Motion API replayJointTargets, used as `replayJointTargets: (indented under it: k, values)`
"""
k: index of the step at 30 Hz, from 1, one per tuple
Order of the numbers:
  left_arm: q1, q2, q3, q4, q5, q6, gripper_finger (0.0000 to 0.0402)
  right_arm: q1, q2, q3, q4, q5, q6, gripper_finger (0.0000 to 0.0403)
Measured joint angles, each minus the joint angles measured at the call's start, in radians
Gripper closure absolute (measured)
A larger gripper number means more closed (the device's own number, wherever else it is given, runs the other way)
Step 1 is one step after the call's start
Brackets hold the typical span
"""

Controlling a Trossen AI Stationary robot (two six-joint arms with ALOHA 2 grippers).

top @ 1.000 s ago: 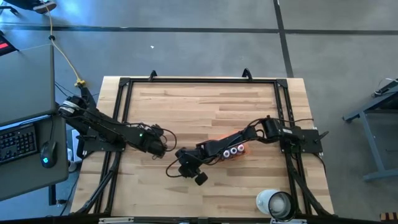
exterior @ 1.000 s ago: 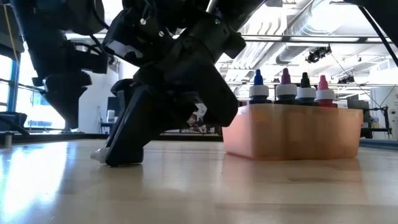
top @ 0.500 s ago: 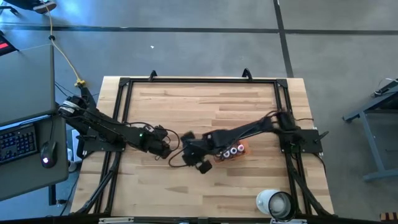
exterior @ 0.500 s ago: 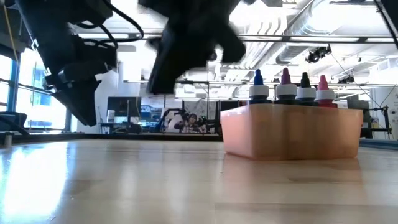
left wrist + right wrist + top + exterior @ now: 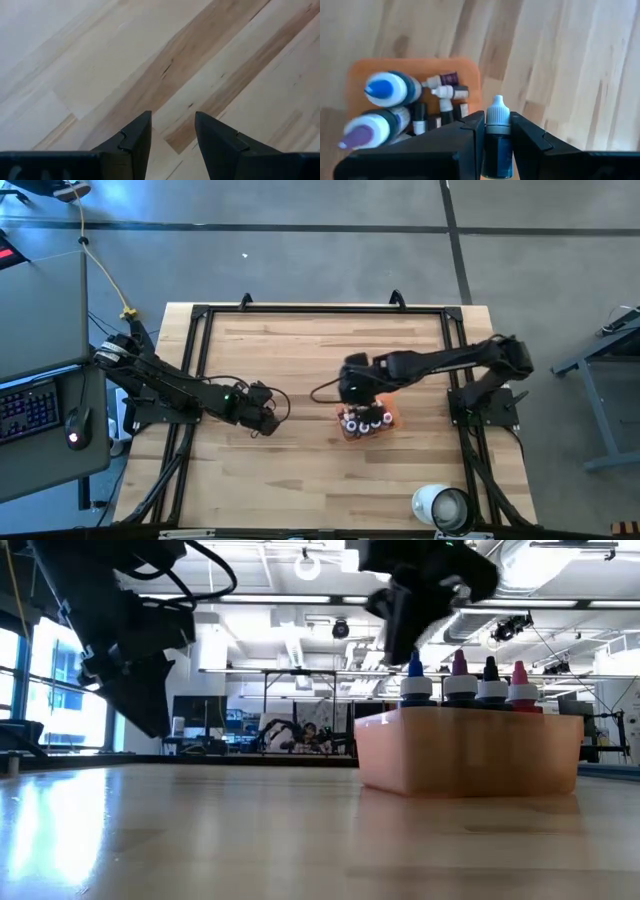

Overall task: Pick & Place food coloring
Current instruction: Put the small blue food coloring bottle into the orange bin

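Note:
An orange tray [image 5: 392,418] sits mid-table with several food coloring bottles [image 5: 364,421] standing in it; the low view shows their blue, purple, dark and pink caps [image 5: 459,665] above the tray wall [image 5: 470,752]. My right gripper [image 5: 356,383] hovers at the tray's far-left side, shut on one dark bottle with a white cap [image 5: 497,111]. Over bare wood to the tray's left, my left gripper [image 5: 268,420] is open, touching nothing [image 5: 172,127]. My right gripper [image 5: 497,121] pinches the dark body [image 5: 497,145] of a small bottle between its two fingers, just behind the white cap. The cap sticks out past the fingertips. The bottle is lifted clear of the table, above the tray's edge [image 5: 470,67].
A large white round cup [image 5: 443,508] stands by the near edge on the right. A black frame [image 5: 320,310] runs around the tabletop. Bare wood lies open between the two arms and toward the far edge.
My right gripper has risen from the table at the tray's near-left side, carrying the bottle up. It has swung toward the far edge and to the right, and now hangs above the tray's far-left side. The tray and its bottles have stayed put.

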Motion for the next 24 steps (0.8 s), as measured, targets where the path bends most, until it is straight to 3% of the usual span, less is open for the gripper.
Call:
replayJointTargets:
  k: [4,11,20,24]
  values:
    - [0.000,0.000,0.000,0.000,-0.034,0.000,0.0253,-0.021,-0.088,-0.174,0.100,0.005,0.068,0.0332]
    - [0.000,0.000,0.000,0.004,-0.074,0.000,0.0253,-0.025,-0.145,-0.404,0.305,-0.074,0.128,0.0331]
    - [0.000,0.000,0.000,0.017,-0.075,0.000,0.0253,-0.025,-0.142,-0.491,0.405,-0.127,0.130,0.0330]
    - [0.000,0.000,0.000,0.041,-0.046,-0.001,0.0253,-0.025,-0.142,-0.495,0.412,-0.108,0.124,0.0310]
